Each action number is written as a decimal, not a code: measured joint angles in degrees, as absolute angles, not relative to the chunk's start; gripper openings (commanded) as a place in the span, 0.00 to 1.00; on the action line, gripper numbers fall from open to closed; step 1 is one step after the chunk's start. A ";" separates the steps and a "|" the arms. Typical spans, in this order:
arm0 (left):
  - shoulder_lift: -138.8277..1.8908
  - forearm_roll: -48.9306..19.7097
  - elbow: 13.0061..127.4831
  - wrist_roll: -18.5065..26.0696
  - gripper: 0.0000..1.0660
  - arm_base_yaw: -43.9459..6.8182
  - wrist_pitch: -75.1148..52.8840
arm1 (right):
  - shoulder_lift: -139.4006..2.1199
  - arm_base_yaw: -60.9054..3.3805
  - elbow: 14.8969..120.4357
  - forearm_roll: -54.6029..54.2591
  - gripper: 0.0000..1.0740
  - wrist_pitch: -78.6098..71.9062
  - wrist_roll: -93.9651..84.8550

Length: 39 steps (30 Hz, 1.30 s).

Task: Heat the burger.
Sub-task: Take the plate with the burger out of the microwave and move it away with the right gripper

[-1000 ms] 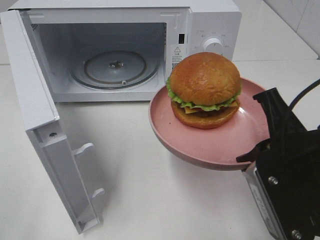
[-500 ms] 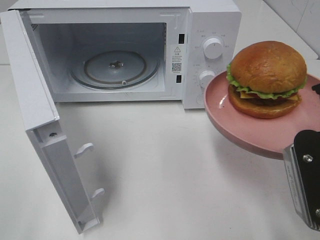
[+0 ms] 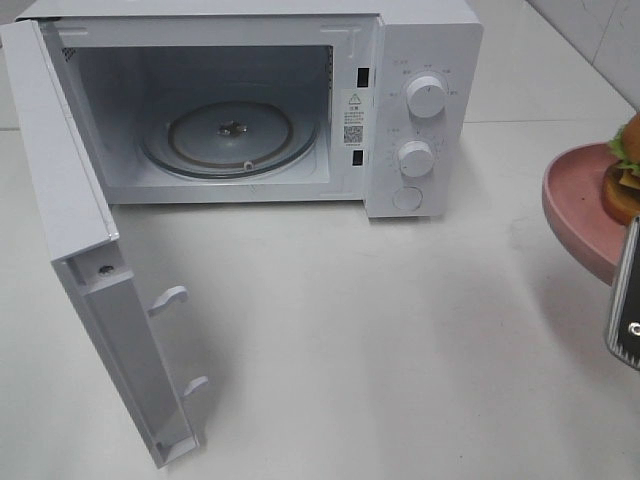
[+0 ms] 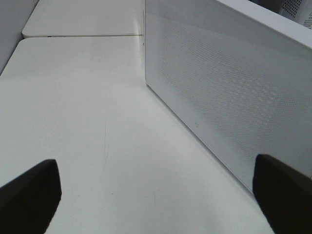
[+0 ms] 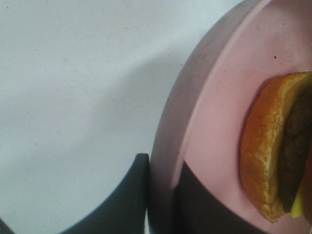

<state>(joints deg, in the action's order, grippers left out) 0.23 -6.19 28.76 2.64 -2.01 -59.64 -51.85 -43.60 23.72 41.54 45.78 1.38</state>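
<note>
A white microwave (image 3: pixel 250 110) is shown standing on a pale table (image 3: pixel 380 340) with its door (image 3: pixel 95 250) swung fully open and its glass turntable (image 3: pixel 230 135) bare, while the burger (image 3: pixel 625 170) is seen only in part at the right edge of the overhead view, carried on a pink plate (image 3: pixel 580 200) that is held up off the table, well apart from the oven cavity. The plate's rim is pinched between the closed jaws of the right gripper (image 5: pixel 163 195), one finger being set under the rim and the other on the plate's inner face, as the right wrist view makes plain; the bun and patty are seen lying just beyond that grip. The left gripper (image 4: pixel 156 195) is held with its fingers spread wide and nothing between them, beside the outer face of the microwave's open door. The task is judged to be at a late stage: the door is already opened and the plate is lifted, and the burger is being carried away from the microwave, but the door is not yet shut.
</note>
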 measured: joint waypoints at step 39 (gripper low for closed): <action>0.23 -6.19 28.76 2.64 0.94 -2.01 -59.64 | -90.07 -43.60 27.39 55.69 0.04 49.79 72.48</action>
